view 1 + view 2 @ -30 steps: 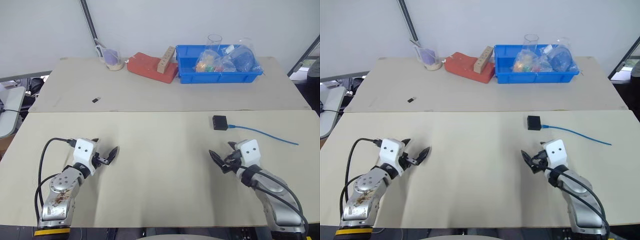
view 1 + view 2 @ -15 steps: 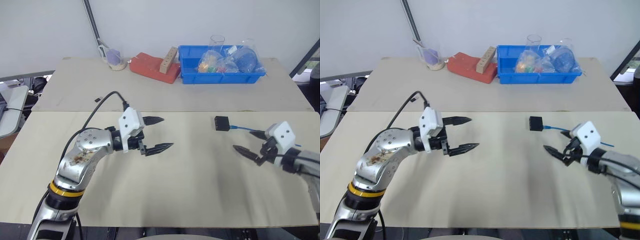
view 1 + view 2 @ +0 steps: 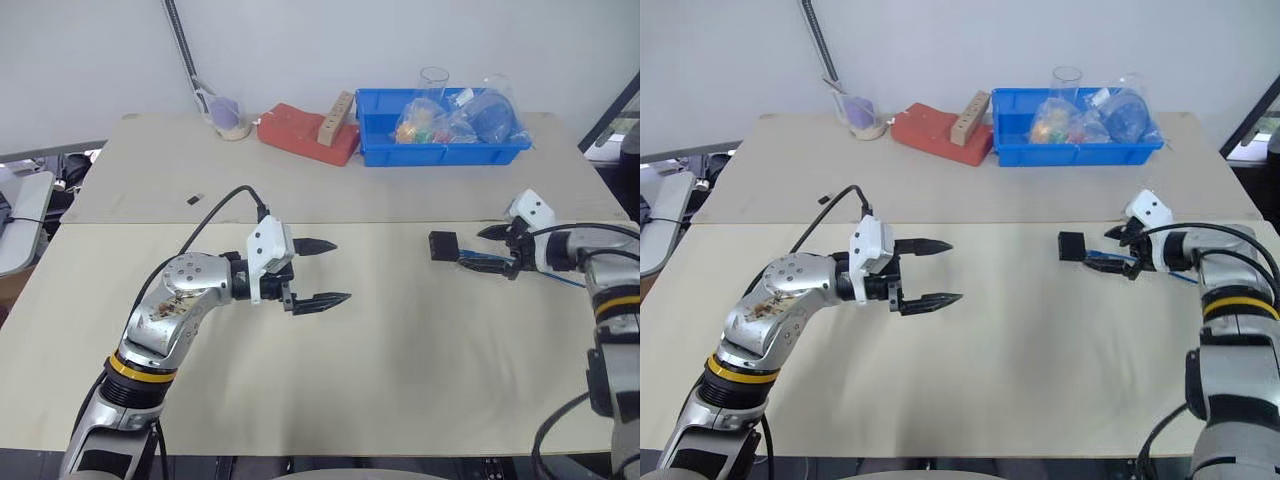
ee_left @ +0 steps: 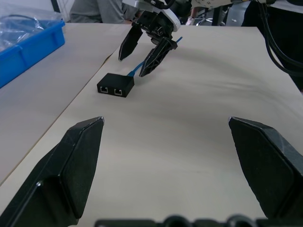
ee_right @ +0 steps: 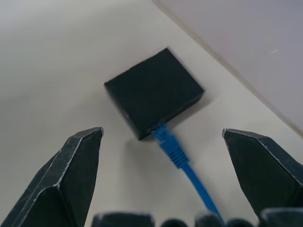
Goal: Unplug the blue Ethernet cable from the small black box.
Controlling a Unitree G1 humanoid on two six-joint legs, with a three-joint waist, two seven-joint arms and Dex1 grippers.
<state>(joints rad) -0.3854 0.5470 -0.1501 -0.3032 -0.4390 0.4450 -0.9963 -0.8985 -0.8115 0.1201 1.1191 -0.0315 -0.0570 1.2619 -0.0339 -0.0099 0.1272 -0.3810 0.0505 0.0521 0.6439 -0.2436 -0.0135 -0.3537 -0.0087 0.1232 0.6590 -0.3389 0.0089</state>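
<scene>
Both pincers released — the right pincer [image 3: 493,250] straddles the blue Ethernet cable [image 5: 177,156], plugged into the small black box [image 5: 154,92].

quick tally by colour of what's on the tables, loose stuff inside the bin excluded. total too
Blue: 2 - blue Ethernet cable, blue bin
Black: 2 - small black box, tiny dark chip
Red: 1 - red block
Tan: 1 - wooden block
Clear: 1 - cup with purple contents
Total: 7

Head stereo pair overlooking table [image 3: 330,400], right wrist camera close on small black box [image 5: 154,92]
</scene>
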